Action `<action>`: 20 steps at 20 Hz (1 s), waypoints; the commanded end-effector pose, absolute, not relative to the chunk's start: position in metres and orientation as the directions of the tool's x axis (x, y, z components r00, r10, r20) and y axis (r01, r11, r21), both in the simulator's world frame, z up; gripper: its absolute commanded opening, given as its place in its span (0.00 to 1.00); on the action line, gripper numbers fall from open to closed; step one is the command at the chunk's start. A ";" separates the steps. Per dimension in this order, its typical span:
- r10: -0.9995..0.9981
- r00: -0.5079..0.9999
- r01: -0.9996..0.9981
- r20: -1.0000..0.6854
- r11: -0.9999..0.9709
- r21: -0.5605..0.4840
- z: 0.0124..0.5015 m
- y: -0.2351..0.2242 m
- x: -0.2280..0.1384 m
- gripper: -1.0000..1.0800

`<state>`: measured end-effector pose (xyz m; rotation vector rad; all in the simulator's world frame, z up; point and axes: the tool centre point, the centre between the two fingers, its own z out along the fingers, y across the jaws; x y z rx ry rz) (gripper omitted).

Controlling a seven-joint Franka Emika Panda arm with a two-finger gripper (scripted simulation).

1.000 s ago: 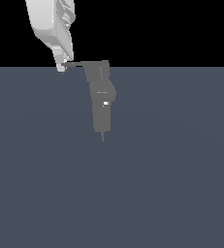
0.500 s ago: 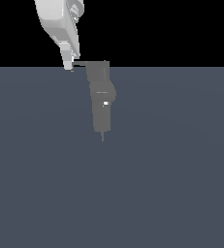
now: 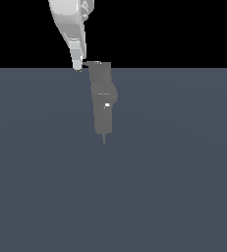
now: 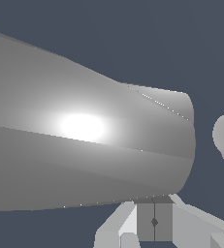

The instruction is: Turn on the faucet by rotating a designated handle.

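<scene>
The faucet (image 3: 103, 101) stands in the upper middle of the exterior view, an upright grey block whose top reaches the line where the black background meets the grey floor (image 3: 174, 187). A small white spot marks its middle, and a thin pin hangs below it. At its very top a short dark sliver, the handle (image 3: 89, 63), sticks out toward the exterior view's left. Only a stub of it shows from here.

The gripper (image 3: 77, 67) comes down from the top of the frame, just left of the faucet top, and its tip sits right at the free end of the handle. Whether it actually touches the lever cannot be made out. The jaws look close together in the exterior view, but I cannot tell from that view alone whether they are pressed shut or slightly spread. The wrist view shows them shut together at its bottom edge, though a large grey shape with a bright glare fills most of it, too close to name with certainty.

The step in hand looks like the push itself, with the gripper set against the handle's end. The next move probably calls for a sideways sweep along an arc around the hub, with the tip kept level with the thin lever so it does not slip over or under it.
</scene>
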<state>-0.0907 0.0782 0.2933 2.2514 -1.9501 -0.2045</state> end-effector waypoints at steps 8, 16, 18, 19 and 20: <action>-0.994 0.112 -0.974 0.002 -0.109 0.198 0.297 0.000 -0.083 0.00; -0.990 0.138 -0.969 -0.002 -0.135 0.206 0.293 -0.009 -0.077 0.00; -0.991 0.136 -0.970 -0.002 -0.133 0.205 0.293 -0.015 -0.072 0.00; -0.991 0.135 -0.970 -0.002 -0.132 0.205 0.292 -0.018 -0.069 0.00; -0.991 0.134 -0.970 -0.002 -0.131 0.205 0.292 -0.021 -0.066 0.00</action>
